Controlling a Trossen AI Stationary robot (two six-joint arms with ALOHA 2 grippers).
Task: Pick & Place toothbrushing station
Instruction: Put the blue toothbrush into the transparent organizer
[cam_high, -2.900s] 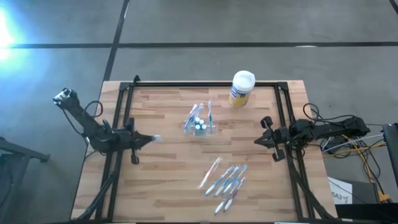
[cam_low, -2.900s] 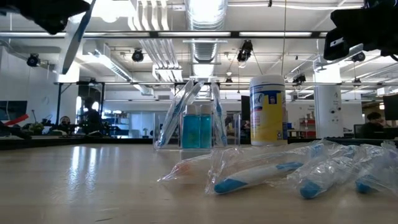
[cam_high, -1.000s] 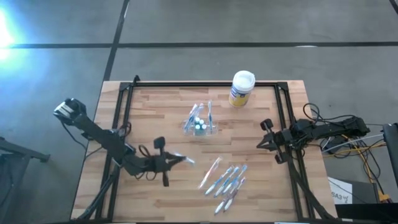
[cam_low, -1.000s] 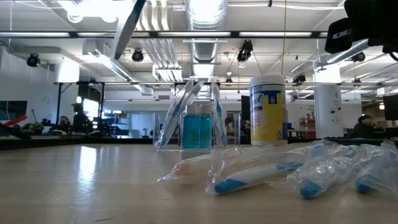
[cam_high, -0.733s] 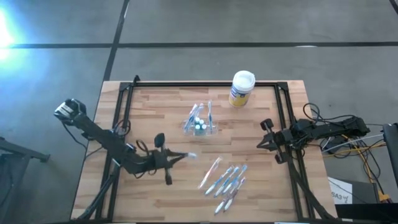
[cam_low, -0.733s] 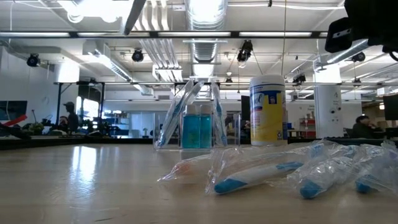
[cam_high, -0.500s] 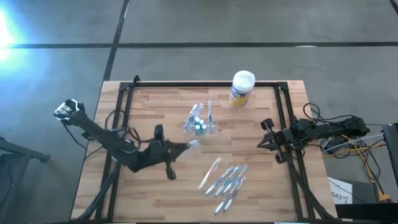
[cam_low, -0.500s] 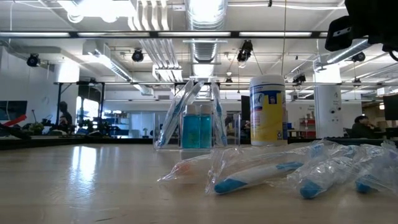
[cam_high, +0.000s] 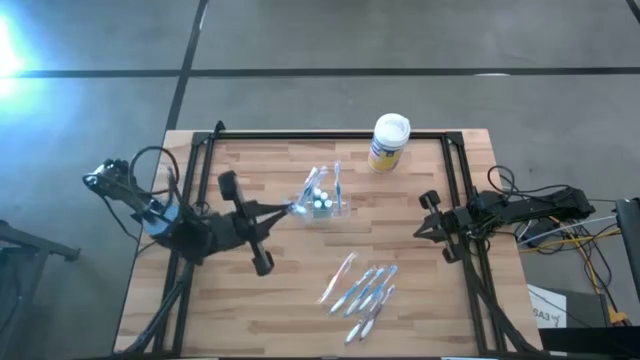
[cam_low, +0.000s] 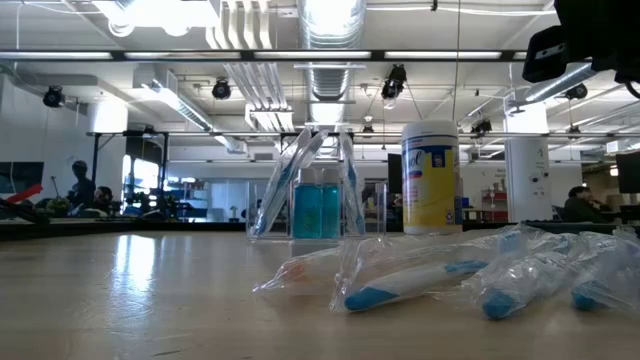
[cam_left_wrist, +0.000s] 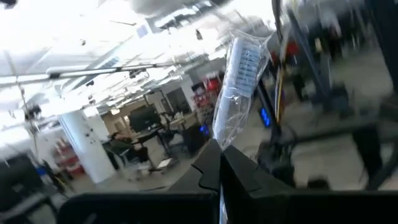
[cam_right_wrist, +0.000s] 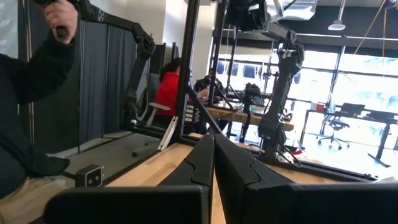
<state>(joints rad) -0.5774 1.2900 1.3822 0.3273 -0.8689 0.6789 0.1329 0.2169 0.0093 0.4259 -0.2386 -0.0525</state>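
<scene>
Now the clear holder stands mid-tabletop toward the far side, brushes upright in it. Just left of it, the left gripper has its jaws clamped on a wrapped toothbrush, pointing rightward at it. The right gripper waits closed, well apart.

Ceiling lights glare strongly in the low view. Left wrist view is motion-blurred and overexposed. A bright flare marks the high view's left edge.
</scene>
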